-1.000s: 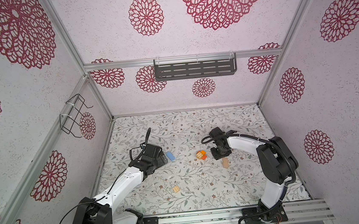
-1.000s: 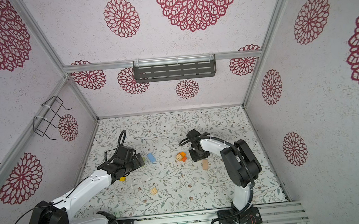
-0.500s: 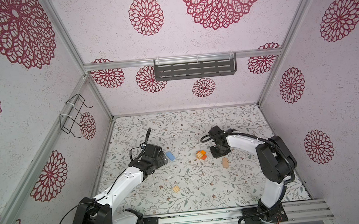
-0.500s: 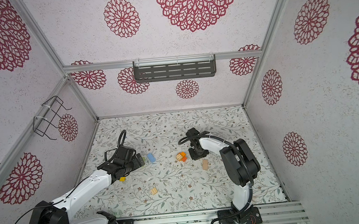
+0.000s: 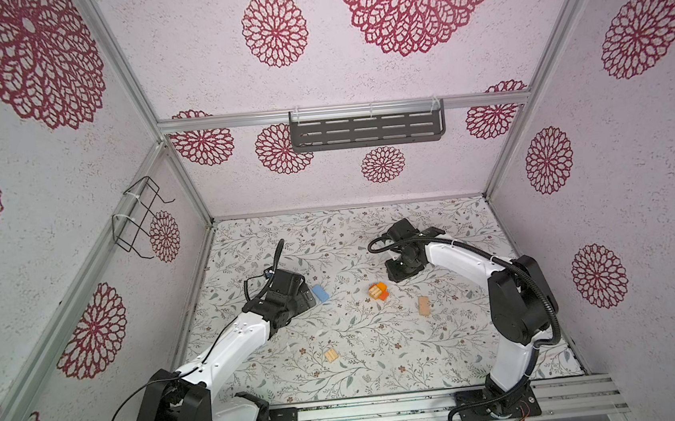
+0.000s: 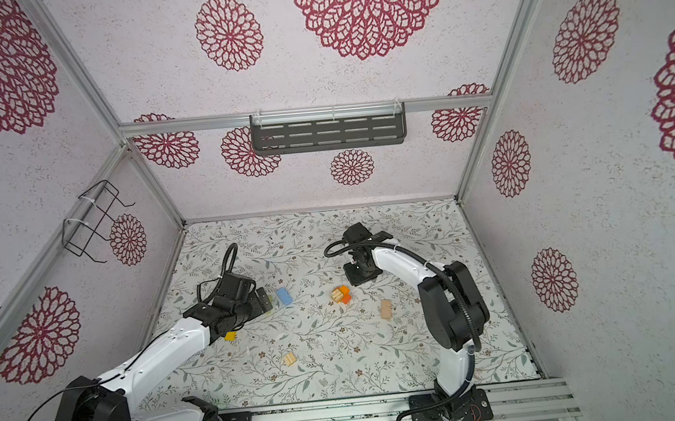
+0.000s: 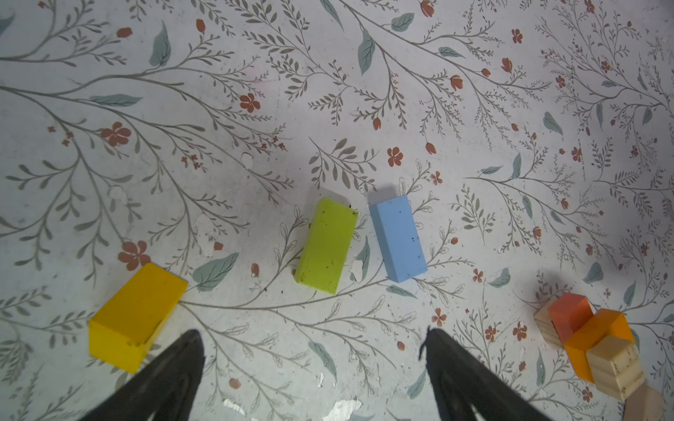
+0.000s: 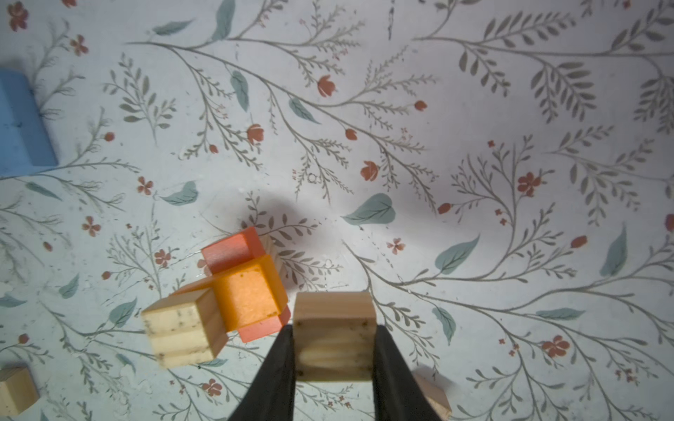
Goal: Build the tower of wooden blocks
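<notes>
The wood block tower (image 8: 244, 288) is a small stack of orange, red-orange and tan blocks at mid-floor, seen in both top views (image 5: 378, 291) (image 6: 341, 294). My right gripper (image 8: 333, 328) is shut on a plain tan block (image 8: 333, 339), held right beside the tower and above the floor; in a top view the right gripper (image 5: 404, 272) hides it. My left gripper (image 7: 313, 331) is open and empty, hovering just short of a green block (image 7: 326, 246) and a blue block (image 7: 397, 238). A yellow block (image 7: 136, 317) lies beside one finger.
A long tan block (image 5: 423, 306) lies right of the tower. A grooved tan block (image 5: 332, 355) sits nearer the front rail. A dark shelf (image 5: 366, 132) hangs on the back wall, a wire rack (image 5: 140, 218) on the left wall.
My right gripper's jaws have narrowed onto the tan block and the hand has shifted slightly toward the back. The left arm has not moved.
</notes>
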